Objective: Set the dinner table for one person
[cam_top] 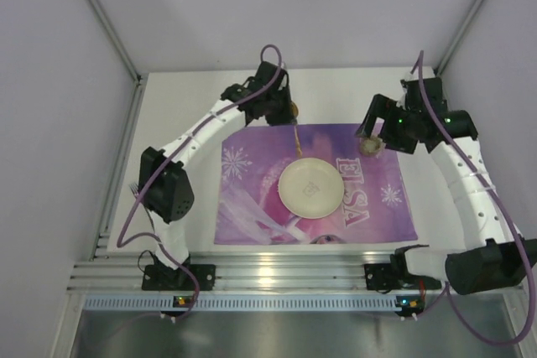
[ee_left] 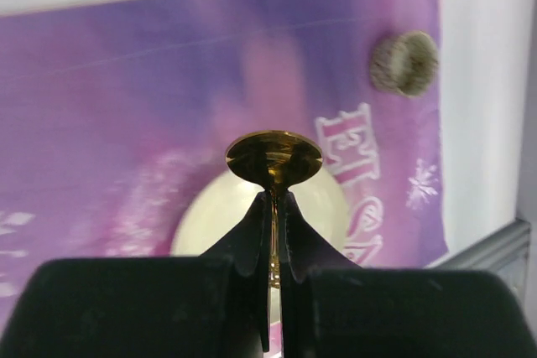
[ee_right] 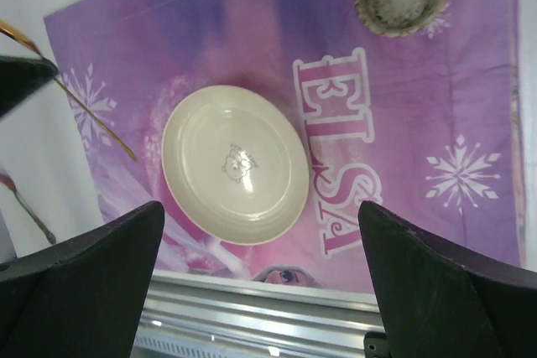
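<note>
Over the placemat's [cam_top: 252, 207] far edge, L gripper [ee_left: 273, 207] is clamped on a gold spoon [ee_left: 273, 157] above the dinner table [cam_top: 344, 94], R gripper [cam_top: 371, 136] gapes wide & empty; cutlery step, next prob. lower spoon beside plate [cam_top: 310, 189], then let go.

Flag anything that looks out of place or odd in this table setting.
Nothing is spilled or broken. One oddity: the gold spoon hangs handle-down, pinched in the left claw above the placemat's far edge, not laid beside the plate.
</note>
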{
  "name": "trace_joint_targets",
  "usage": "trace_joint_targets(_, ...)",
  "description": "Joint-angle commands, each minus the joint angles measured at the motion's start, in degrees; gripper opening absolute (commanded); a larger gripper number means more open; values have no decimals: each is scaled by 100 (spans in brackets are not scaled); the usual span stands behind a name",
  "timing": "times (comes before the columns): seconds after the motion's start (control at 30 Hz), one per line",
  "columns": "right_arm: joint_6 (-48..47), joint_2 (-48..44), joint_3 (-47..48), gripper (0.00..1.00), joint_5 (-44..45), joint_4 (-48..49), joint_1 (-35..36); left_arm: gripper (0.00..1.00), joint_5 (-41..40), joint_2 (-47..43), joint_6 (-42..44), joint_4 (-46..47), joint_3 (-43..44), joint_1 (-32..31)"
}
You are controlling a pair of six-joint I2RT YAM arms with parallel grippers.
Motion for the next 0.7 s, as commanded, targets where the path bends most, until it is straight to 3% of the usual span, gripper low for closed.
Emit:
trace_joint_targets(0.0,286,-545,529,100,763,-384,-161,0,256,525,-778,295,435,-743)
trace_joint_targets(0.3,268,-967,478,100,1187,-912,-117,0,-34,1852,-1711,577,1411,-2010)
trace_joint_targets(0.67,145,-1494,153,100,1617,-1035,419,0,-605,2618,-2433,989,1517,-2530)
